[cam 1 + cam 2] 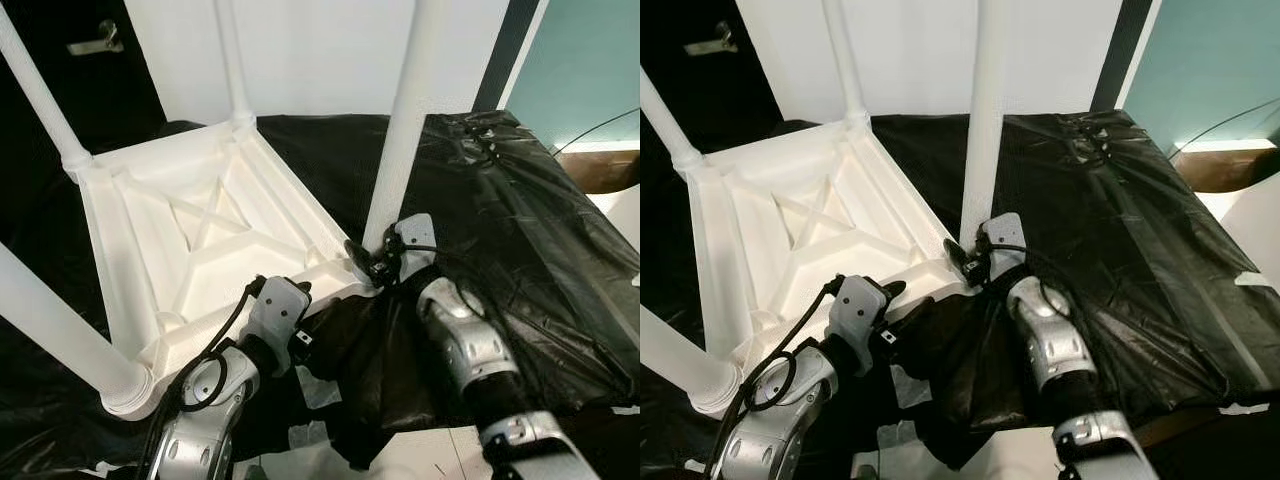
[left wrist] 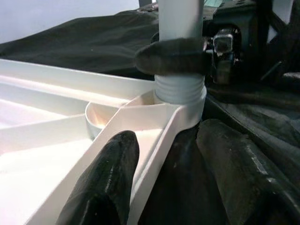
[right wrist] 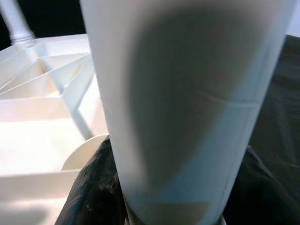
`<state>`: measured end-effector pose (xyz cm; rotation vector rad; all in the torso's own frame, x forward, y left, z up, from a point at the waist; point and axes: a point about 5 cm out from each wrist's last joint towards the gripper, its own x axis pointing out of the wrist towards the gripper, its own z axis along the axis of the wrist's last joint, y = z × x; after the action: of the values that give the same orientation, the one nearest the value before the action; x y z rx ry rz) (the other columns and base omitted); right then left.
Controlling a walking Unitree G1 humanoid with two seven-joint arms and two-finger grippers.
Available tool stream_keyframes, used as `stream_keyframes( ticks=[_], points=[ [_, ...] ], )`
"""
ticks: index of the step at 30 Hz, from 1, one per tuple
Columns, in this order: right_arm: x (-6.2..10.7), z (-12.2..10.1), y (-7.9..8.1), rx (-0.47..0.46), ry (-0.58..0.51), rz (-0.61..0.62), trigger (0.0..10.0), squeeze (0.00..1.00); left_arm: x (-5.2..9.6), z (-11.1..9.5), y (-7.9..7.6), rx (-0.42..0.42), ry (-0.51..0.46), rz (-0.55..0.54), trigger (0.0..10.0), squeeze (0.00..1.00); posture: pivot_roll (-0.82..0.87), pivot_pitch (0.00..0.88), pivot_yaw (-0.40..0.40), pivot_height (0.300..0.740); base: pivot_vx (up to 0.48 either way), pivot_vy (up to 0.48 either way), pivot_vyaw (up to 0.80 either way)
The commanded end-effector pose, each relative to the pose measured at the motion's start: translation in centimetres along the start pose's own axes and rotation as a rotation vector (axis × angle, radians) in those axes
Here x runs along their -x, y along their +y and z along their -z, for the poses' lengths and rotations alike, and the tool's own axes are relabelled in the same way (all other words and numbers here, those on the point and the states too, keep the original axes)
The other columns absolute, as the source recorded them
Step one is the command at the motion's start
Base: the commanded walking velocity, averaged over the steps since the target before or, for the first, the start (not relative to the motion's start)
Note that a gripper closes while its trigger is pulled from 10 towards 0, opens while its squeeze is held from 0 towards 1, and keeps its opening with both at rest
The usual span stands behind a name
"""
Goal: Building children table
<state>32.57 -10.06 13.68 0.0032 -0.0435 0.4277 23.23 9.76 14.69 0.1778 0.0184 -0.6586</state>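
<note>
A white plastic children's table (image 1: 200,230) lies upside down on a black sheet. Three white legs stand in its corners: far left (image 1: 40,90), back (image 1: 232,60) and near left (image 1: 60,340). A fourth leg (image 1: 405,120) stands upright in the near right corner socket (image 2: 180,93). My right gripper (image 1: 372,262) is shut on this leg just above the socket, its black fingers (image 3: 93,187) wrapped around the tube (image 3: 187,93). My left gripper (image 2: 164,178) is open astride the table's near rim (image 1: 330,290), one finger (image 2: 108,178) inside and one outside.
The black plastic sheet (image 1: 520,230) covers the work table and wrinkles up on the right. A cardboard box (image 1: 610,170) sits at the far right by a teal wall (image 1: 590,60). A dark door with a handle (image 1: 95,42) stands at the back left.
</note>
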Motion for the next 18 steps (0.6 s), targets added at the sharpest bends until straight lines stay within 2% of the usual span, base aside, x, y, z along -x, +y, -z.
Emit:
stream_keyframes(
  ticks=[1, 6, 8, 9, 11, 12, 13, 14, 18],
  points=[
    [1.4, 2.4, -1.1, -0.031, 0.118, 0.123, 0.0, 0.0, 0.0, 0.1, 0.1, 0.003, 0.007, -0.07, 10.0, 0.0, 0.16, 0.097, -0.047, 0.74, 0.0, 0.0, 0.0],
    [1.6, 2.0, -0.5, -0.029, 0.11, 0.164, 0.0, 0.0, -0.2, 0.1, 0.1, 0.006, 0.002, -0.072, 10.0, 0.0, 0.14, 0.103, -0.046, 0.74, 0.0, 0.0, 0.0],
    [1.7, 1.7, -0.8, -0.022, 0.108, 0.188, 0.0, 0.0, -0.4, 0.0, 0.1, 0.005, -0.002, -0.064, 10.0, 0.0, 0.14, 0.104, -0.049, 0.74, 0.0, 0.0, 0.0],
    [1.8, 1.6, -0.9, -0.009, 0.11, 0.195, 1.3, 0.0, -0.4, -0.1, 0.1, 0.004, -0.002, -0.062, 10.0, 0.0, 0.13, 0.101, -0.054, 0.74, 0.0, 0.0, 0.0],
    [1.8, 1.5, -1.0, 0.001, 0.112, 0.2, 1.3, 0.0, -0.5, -0.1, 0.1, 0.004, -0.002, -0.061, 10.0, 0.0, 0.13, 0.101, -0.054, 0.74, 0.0, 0.0, 0.0],
    [1.8, 1.5, -1.1, 0.005, 0.114, 0.201, 9.5, 0.0, -0.5, -0.1, 0.2, 0.003, -0.001, -0.064, 10.0, 0.0, 0.12, 0.097, -0.058, 0.74, 0.0, 0.0, 0.0],
    [1.8, 1.5, -1.1, 0.005, 0.114, 0.201, 9.5, 0.0, -0.5, -0.1, 0.2, 0.003, -0.001, -0.064, 10.0, 0.0, 0.12, 0.097, -0.058, 0.74, 0.0, 0.0, 0.0],
    [2.0, 1.3, -1.2, 0.006, 0.12, 0.206, 10.0, 0.0, -0.5, -0.1, 0.5, -0.001, -0.001, -0.07, 10.0, 0.0, 0.11, 0.094, -0.051, 0.74, 0.0, 0.0, 0.0],
    [2.0, 1.1, -1.2, 0.002, 0.115, 0.207, 10.0, 0.0, -0.7, -0.1, 0.5, -0.003, -0.003, -0.066, 10.0, 0.0, 0.11, 0.088, -0.042, 0.74, 0.0, 0.0, 0.0]
  ],
)
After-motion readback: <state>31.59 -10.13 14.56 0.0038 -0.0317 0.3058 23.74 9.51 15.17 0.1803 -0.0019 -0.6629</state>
